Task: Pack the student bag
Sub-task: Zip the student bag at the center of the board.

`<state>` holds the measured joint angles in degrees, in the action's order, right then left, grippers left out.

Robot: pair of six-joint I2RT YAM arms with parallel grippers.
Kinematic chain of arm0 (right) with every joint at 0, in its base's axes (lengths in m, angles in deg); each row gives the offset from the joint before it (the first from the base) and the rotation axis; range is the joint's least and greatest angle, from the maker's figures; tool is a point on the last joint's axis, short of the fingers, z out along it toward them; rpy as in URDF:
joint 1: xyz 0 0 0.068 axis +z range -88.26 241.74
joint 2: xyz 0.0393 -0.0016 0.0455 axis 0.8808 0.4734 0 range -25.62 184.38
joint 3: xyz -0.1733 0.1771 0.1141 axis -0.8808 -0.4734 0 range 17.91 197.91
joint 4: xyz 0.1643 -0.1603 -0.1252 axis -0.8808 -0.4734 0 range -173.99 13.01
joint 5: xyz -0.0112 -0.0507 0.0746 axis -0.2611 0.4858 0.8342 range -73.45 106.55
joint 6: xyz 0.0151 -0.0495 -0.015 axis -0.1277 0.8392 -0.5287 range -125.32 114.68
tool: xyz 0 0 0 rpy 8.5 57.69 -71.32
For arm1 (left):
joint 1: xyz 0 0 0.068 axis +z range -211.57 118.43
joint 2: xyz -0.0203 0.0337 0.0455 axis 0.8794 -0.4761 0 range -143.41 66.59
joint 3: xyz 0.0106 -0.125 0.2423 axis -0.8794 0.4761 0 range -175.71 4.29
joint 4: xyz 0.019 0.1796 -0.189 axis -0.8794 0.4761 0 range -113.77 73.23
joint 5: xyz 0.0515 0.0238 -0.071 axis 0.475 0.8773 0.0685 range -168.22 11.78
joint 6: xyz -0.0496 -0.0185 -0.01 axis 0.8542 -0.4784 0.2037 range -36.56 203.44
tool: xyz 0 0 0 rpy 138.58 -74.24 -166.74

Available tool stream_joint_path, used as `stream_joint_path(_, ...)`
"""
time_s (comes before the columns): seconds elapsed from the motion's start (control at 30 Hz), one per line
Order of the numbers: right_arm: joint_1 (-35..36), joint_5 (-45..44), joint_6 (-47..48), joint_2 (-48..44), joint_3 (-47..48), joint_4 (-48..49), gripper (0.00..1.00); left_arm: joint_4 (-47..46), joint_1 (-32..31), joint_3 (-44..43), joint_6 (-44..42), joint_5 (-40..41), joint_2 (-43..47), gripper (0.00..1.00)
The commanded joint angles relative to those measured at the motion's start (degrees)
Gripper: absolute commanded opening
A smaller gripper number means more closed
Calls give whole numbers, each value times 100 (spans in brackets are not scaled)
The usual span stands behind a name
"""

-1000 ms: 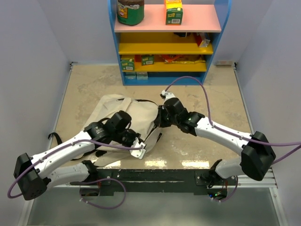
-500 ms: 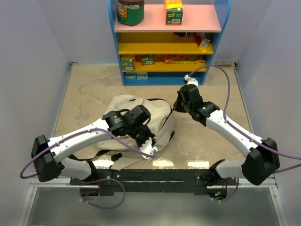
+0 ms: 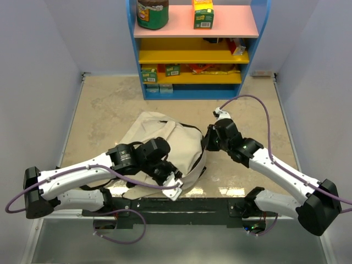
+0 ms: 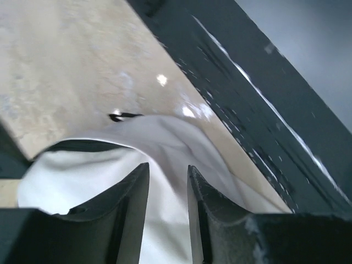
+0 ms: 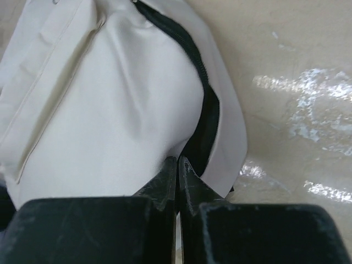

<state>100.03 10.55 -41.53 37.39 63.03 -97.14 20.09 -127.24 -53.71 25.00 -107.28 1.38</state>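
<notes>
The student bag (image 5: pixel 99 110) is matt cream canvas with black zipper trim (image 5: pixel 192 53); right of the right end effector (image 5: pixel 177 160), the tabletop (image 5: pixel 297 66) gleams smooth, glossy.

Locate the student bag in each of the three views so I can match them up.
Top external: student bag lies in the centre of the picture, near the arms.
Left wrist: the bag shows as pale fabric in the lower centre.
Right wrist: the bag fills the left and centre, with black zipper trim curving down its right side.
Shared landmark: the beige tabletop, beside the bag in all three.
</notes>
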Motion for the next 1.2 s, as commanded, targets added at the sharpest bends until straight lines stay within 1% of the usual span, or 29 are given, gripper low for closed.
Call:
stream_joint_path(0.0,127,591,-343,-499,-196,248,0,-1659,-7,-254,1966,304,-228,38)
stream_joint_path(0.03,153,643,-387,-639,-223,195,0,-1757,-7,-326,2159,330,-394,34)
stream_joint_path(0.1,223,959,-562,-824,-311,72,0,-2194,-7,-405,2284,313,-527,28)
stream_joint_path(0.13,293,952,-694,-1016,-346,37,0,-2328,-16,-423,2423,252,-667,25)
stream_joint_path(0.17,407,943,-738,-1096,-416,2,0,-2425,-16,-432,2442,199,-782,25)
stream_joint_path(0.27,504,855,-800,-1290,-469,-148,0,-2425,-25,-563,2608,268,-1309,27)
stream_joint_path(0.4,531,759,-704,-1396,-469,-306,0,-2882,-51,-555,2969,567,-1600,30)
stream_joint_path(0.43,531,654,-678,-1413,-469,-332,0,-2952,-147,-555,3074,1055,-1678,30)
stream_joint_path(0.53,531,618,-537,-1396,-399,-394,0,-3216,-253,-467,3171,1586,-1741,30)
stream_joint_path(0.63,531,495,-440,-1299,-285,-482,0,-3410,-350,-265,3233,1955,-1715,29)
stream_joint_path(0.73,531,442,-405,-1282,-285,-491,0,-3515,-403,-98,3233,2114,-1575,29)
stream_joint_path(0.83,522,407,-405,-1229,-346,-473,0,-3261,-455,-89,3259,2132,-1390,30)
stream_joint_path(0.93,531,363,-361,-1185,-346,-456,0,-3023,-473,95,3312,2115,-1206,34)
stream_joint_path(1.07,522,292,-343,-1167,-259,-517,0,-3207,-473,420,3356,2334,-1047,38)
stream_joint_path(1.17,531,301,-352,-1202,-215,-552,0,-3330,-473,552,3444,2300,-1046,43)
